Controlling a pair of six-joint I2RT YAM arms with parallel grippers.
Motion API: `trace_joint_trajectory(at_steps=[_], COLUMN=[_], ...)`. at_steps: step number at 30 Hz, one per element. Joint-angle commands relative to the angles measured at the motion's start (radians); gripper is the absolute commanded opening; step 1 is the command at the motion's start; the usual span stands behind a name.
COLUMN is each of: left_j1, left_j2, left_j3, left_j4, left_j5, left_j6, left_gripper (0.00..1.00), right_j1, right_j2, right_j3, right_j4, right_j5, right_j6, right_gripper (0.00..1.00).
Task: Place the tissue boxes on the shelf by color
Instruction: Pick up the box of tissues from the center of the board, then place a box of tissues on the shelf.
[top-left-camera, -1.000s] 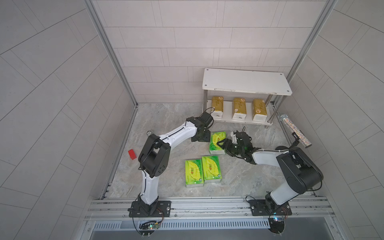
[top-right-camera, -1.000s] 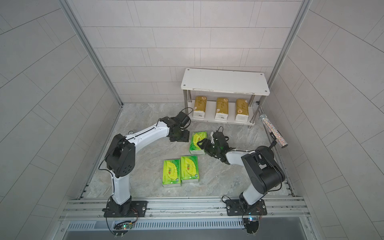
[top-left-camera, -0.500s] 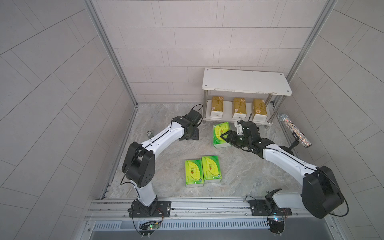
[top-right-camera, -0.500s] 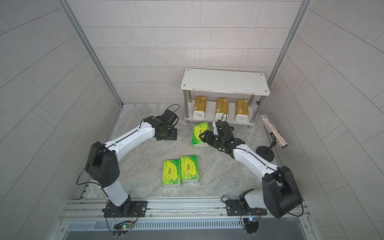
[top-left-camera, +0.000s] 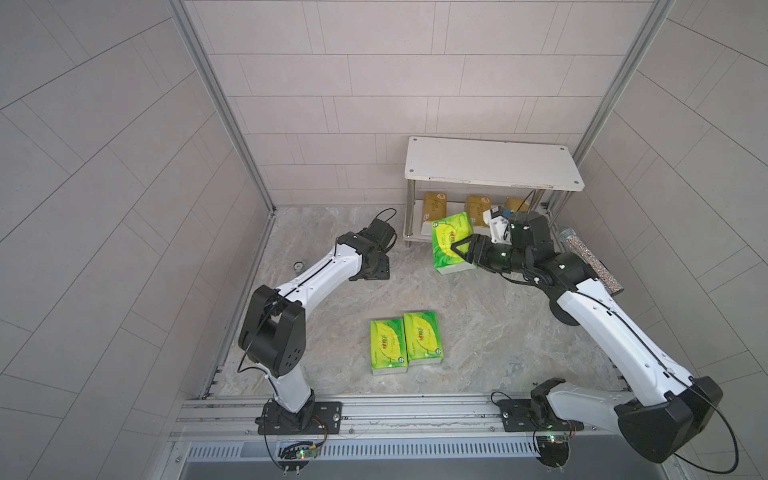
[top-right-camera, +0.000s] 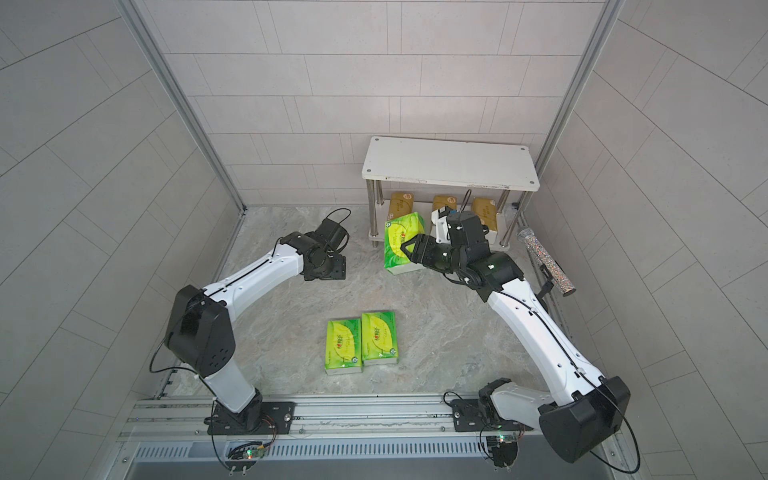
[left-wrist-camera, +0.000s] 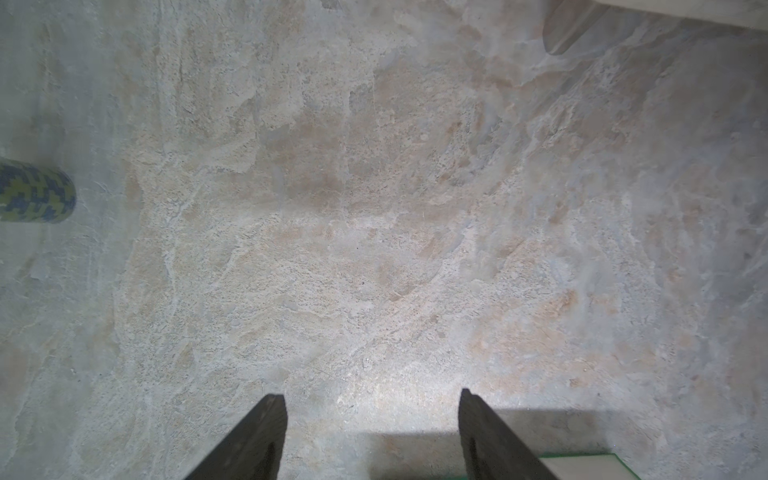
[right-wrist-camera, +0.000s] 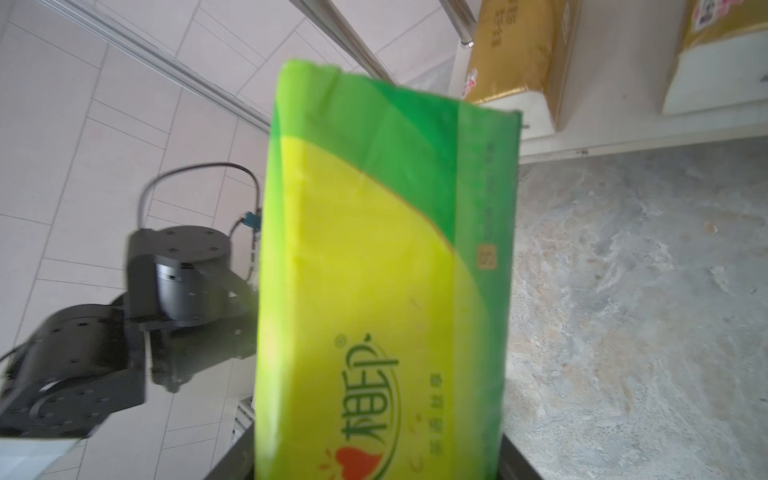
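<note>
Green tissue box (top-left-camera: 452, 243) held up by the right gripper (top-left-camera: 460, 250) beside the shelf (top-left-camera: 490, 168).
Box was clamped between the jaws, tilted and off the floor (top-left-camera: 478, 316), just in front of the shelf's left end. Three gold boxes (top-left-camera: 434, 207) sat in a row on the lower tier. Two green boxes (top-left-camera: 388, 345) lay side by side, touching, near centre. The left gripper (left-wrist-camera: 370, 399) hung open and empty over bare floor, left of the shelf.

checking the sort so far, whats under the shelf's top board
Three gold packs sit on the lower board. The held green pack and right arm hide parts of them.
</note>
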Motion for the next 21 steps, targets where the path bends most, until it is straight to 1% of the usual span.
trace_joint_trajectory(at_steps=[1,5,10,15,21], left_j1=[0.004,0.004,0.004,-0.004,-0.015], left_j2=[-0.042,-0.061,-0.091,-0.118,-0.129], left_j3=[-0.019,-0.034,-0.069,-0.114,-0.133], left_j4=[-0.021,-0.020,-0.019,-0.007,0.002], left_j5=[-0.023,-0.031,-0.024,-0.011,-0.001], left_j6=[0.006,0.004,-0.008,-0.025,-0.031], left_gripper=[0.74,0.73,0.73,0.73,0.73], right_j1=[-0.004,-0.010,-0.040,-0.086,-0.122], right_j2=[0.045,0.129,0.227,0.310,0.412], right_j3=[0.143,0.304,0.467,0.529,0.616], right_j4=[-0.052,-0.077,-0.057,0.053,0.128], right_j5=[0.016,0.015,0.057,0.108,0.123], right_j6=[-0.023,-0.023,0.006,0.064,0.100], right_gripper=[0.66,0.67,0.66,0.64,0.64])
